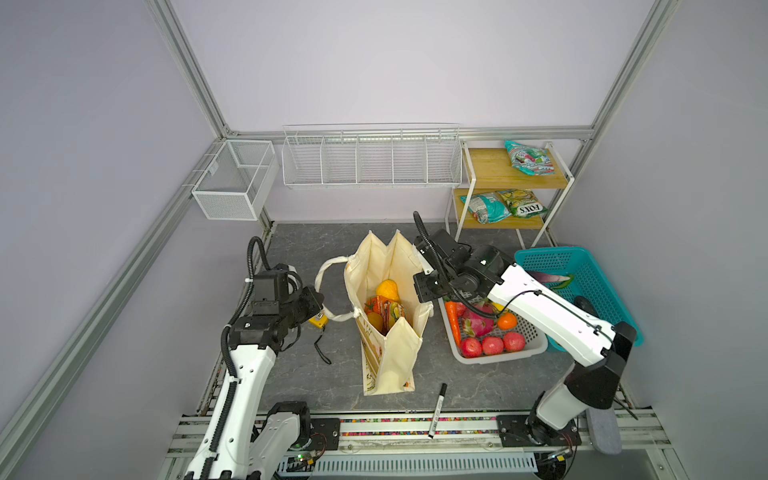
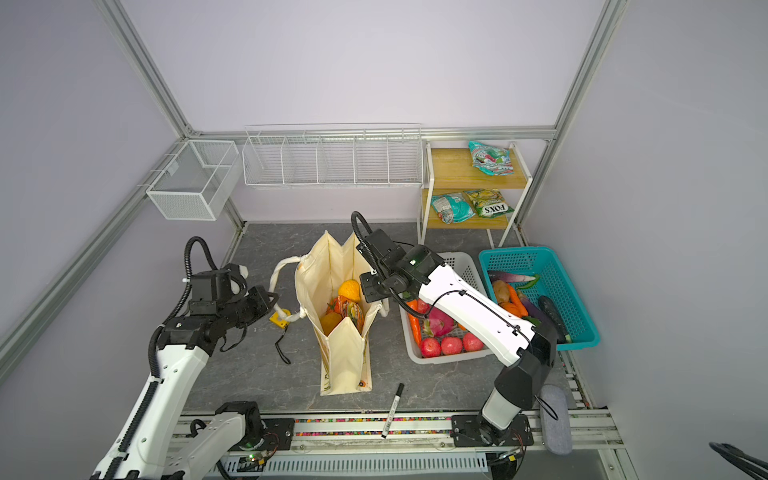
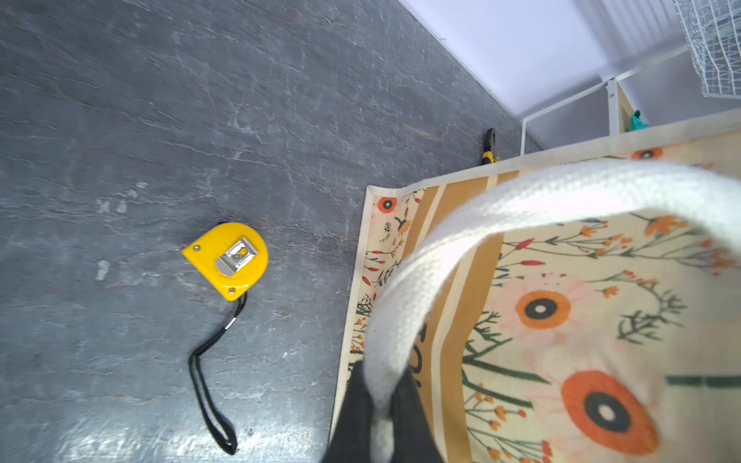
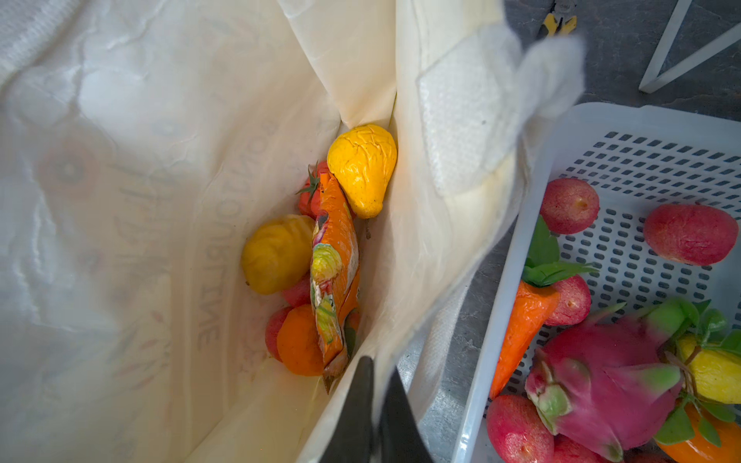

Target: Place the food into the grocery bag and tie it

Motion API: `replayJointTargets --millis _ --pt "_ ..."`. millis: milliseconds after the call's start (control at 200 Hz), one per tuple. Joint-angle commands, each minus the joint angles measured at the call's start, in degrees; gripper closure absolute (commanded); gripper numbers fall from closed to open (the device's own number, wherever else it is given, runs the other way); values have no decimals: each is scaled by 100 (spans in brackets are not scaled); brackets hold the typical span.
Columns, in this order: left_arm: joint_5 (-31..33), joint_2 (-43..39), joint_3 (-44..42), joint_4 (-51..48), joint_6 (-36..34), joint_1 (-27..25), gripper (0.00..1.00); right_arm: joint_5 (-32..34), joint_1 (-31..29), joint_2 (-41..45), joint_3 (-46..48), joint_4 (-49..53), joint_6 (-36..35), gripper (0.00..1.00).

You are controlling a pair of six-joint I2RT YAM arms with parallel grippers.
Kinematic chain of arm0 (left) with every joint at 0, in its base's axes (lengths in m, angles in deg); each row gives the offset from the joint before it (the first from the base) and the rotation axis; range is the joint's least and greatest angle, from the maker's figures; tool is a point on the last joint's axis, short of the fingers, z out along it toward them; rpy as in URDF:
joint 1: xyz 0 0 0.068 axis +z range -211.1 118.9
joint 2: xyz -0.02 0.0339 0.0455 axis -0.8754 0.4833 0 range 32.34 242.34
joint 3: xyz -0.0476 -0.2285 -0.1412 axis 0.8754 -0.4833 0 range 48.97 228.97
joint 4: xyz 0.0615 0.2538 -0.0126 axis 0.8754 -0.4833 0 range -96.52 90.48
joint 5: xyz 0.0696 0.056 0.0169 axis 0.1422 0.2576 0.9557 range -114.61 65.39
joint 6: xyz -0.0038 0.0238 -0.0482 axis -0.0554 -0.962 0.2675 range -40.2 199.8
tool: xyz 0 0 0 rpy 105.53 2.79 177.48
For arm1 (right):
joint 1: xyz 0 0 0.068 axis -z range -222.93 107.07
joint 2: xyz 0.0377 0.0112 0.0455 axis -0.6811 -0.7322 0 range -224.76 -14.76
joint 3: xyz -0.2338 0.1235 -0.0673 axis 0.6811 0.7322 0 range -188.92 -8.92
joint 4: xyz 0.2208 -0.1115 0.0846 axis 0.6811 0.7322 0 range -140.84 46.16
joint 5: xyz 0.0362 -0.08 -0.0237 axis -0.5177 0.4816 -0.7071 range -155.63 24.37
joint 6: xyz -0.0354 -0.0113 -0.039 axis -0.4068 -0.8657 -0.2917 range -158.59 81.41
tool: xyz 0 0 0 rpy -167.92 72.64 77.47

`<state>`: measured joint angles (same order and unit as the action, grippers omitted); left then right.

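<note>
In both top views one cream canvas floral grocery bag [image 1: 395,353] [image 2: 345,353] stands open on a grey stone-look tabletop [image 1: 291,374], pale walls [image 1: 374,83] around. Left wrist: the left gripper [image 3: 381,405] clamps one white rope handle [image 3: 521,196]. Right wrist: the right gripper [image 4: 375,409] pinches the bag's rim, one yellow toy pear [image 4: 363,168] inside past its fingers.

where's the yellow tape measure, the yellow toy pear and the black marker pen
yellow tape measure [image 3: 226,260], left wrist view, on its metal clip
yellow toy pear [image 4: 363,168], right wrist view, its wide body
black marker pen [image 1: 437,411], in a top view, middle of its barrel
</note>
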<state>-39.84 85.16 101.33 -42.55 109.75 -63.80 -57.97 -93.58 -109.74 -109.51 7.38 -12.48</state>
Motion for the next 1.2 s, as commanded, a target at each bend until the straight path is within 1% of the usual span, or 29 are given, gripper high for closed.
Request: replayJointTargets --millis 0,115,245,360,450,680,895,990,1010,1075,1195 --pt "665 -46 211 -427 -252 67 100 -107 -152 -198 -163 -31 -27 93" --pt "775 -68 257 -526 -338 313 100 -35 -200 -240 -280 6 -36 90" --pt "626 -95 299 -562 -441 658 100 43 -199 -206 -320 42 -53 88" --pt "510 -68 335 -589 -512 853 100 75 -199 -196 -338 59 -62 86" --pt "485 -31 345 -593 -542 889 100 75 -200 -188 -338 65 -62 84" --pt "393 8 319 -567 -551 902 100 124 -199 -136 -347 71 -71 73" --pt "325 11 266 -540 -543 894 100 163 -199 -83 -397 77 -88 69" --pt "324 12 257 -543 -559 898 100 200 -199 -48 -423 99 -96 64" --pt "320 13 257 -543 -561 897 100 211 -203 -47 -432 100 -97 62" --pt "322 7 241 -531 -556 905 100 251 -202 -30 -476 125 -129 51" --pt "333 -2 213 -522 -561 905 100 366 -213 -21 -658 190 -231 42"
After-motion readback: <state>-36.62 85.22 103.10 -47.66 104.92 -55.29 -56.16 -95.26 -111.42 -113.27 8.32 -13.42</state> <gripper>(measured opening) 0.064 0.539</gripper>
